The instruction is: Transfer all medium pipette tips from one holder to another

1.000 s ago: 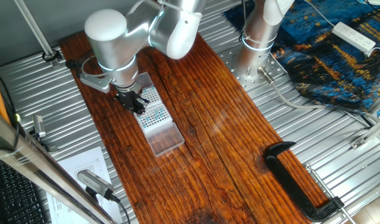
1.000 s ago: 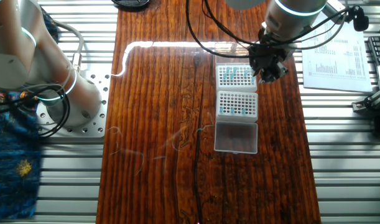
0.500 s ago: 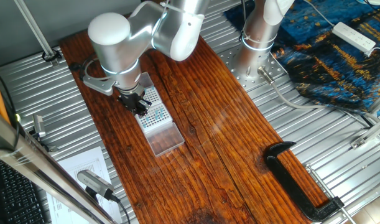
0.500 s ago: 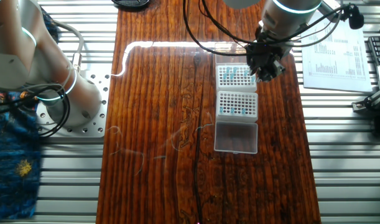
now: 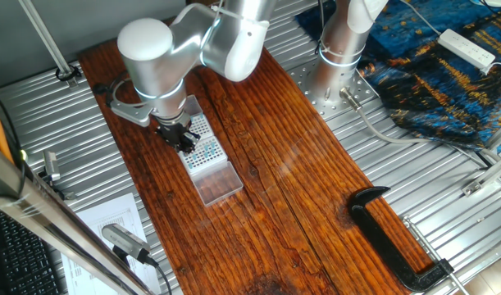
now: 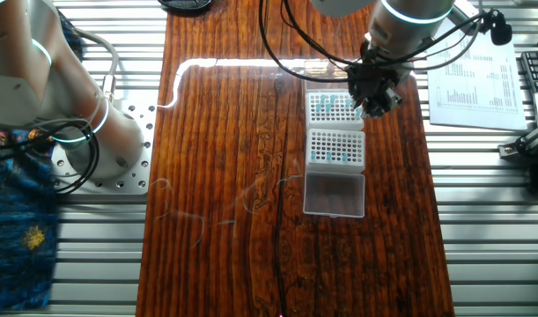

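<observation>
- Teal-blue-topped medium pipette tips [image 6: 342, 157], tiny dots in white grids, sit in two white perforated plastic racks: the far rack [image 6: 332, 106] under my claw and the near rack [image 6: 335, 147] just beside it.
- Since a second ago my black two-finger claw [image 6: 372, 99] has slid a little sideways, from the far rack's outer edge to over its outer corner; in the last half second it has barely moved.
- I read that as lining up on one cell, so the transfer is under way and far from finished.
- Whether my fingers are spread or pinching a tip, I cannot tell; they are too small and dark.
- Counted: two racks, two clear plastic lids [image 6: 334, 194], one next to each rack, one black clamp [image 5: 398, 238] well apart. The tips themselves are a handful in the far rack and about three in the near one.
</observation>
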You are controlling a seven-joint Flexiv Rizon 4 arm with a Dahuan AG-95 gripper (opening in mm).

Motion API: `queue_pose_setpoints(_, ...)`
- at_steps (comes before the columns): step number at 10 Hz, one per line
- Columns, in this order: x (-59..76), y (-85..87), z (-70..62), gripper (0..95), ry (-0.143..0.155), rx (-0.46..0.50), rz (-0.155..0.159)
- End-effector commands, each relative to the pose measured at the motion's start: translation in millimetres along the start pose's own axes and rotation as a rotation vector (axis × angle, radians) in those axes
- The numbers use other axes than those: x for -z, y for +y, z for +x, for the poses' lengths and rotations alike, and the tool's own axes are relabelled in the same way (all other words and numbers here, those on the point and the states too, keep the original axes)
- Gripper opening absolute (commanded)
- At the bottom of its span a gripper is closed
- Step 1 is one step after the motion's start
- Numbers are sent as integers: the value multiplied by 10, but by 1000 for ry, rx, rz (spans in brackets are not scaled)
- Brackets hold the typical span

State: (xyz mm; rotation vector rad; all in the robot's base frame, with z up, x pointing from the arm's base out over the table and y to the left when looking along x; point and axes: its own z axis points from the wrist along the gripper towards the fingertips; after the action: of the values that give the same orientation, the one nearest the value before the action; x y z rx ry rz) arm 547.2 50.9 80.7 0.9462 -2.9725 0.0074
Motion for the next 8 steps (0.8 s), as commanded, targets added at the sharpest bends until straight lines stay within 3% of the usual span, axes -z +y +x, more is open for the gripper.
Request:
queue_pose_setpoints(1,-13,-3,-4,190,-2,0,0)
queue_pose_setpoints(3,-39,10,-7,190,-5,2,1)
queue_pose_setpoints(4,-45,13,-7,0,-7,1,1)
queue_pose_setpoints(8,-28,12,-8,0,-11,-1,-4)
